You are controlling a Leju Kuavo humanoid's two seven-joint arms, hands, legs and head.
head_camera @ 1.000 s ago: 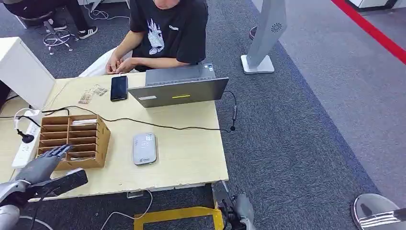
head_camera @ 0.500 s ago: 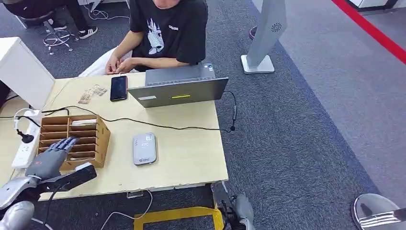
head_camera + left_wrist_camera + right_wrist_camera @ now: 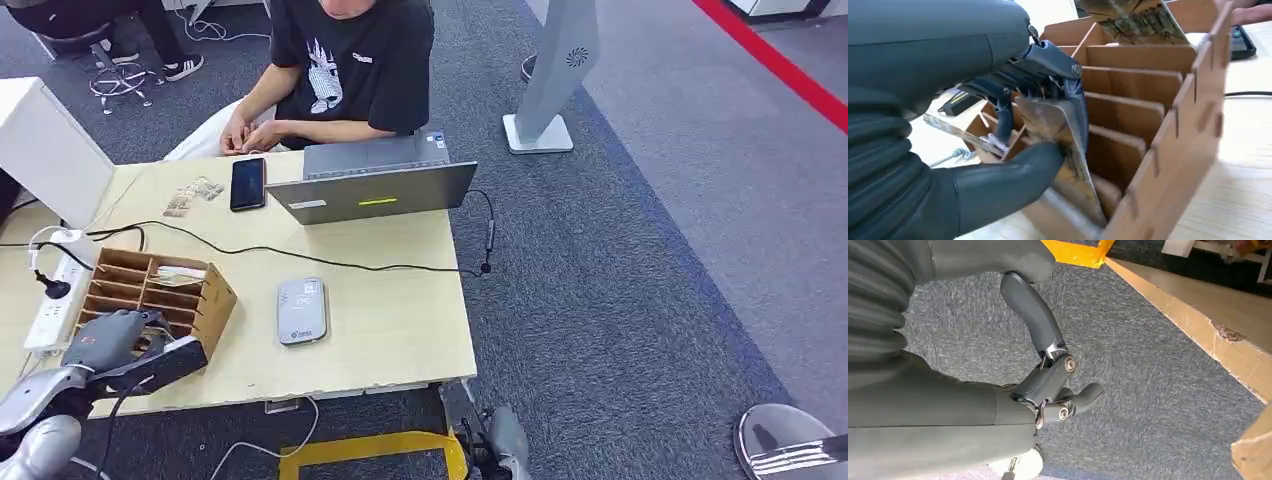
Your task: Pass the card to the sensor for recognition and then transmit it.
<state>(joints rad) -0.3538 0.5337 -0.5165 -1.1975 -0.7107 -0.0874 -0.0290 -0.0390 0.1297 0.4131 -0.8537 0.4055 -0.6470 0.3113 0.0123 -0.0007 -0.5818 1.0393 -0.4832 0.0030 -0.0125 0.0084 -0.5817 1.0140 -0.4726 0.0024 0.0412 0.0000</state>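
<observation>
Card [image 3: 1068, 150], thin, brownish printed face, pinched by left hand [image 3: 1013, 130]

Lighting: bright, even, diffuse, from overhead; shadows soft and short. Head view: sharp overall, the pale wooden tabletop [image 3: 400, 320] evenly lit, faint sheen on the lid of the grey open laptop [image 3: 372, 192]. Left wrist view: the brown slotted cardboard organiser [image 3: 1168, 145] soft with blur at its near edge, background washed out to white. Right wrist view: the grey speckled carpet [image 3: 1148, 405] crisp; ribbed cover at the picture's edge dim and out of focus.
</observation>
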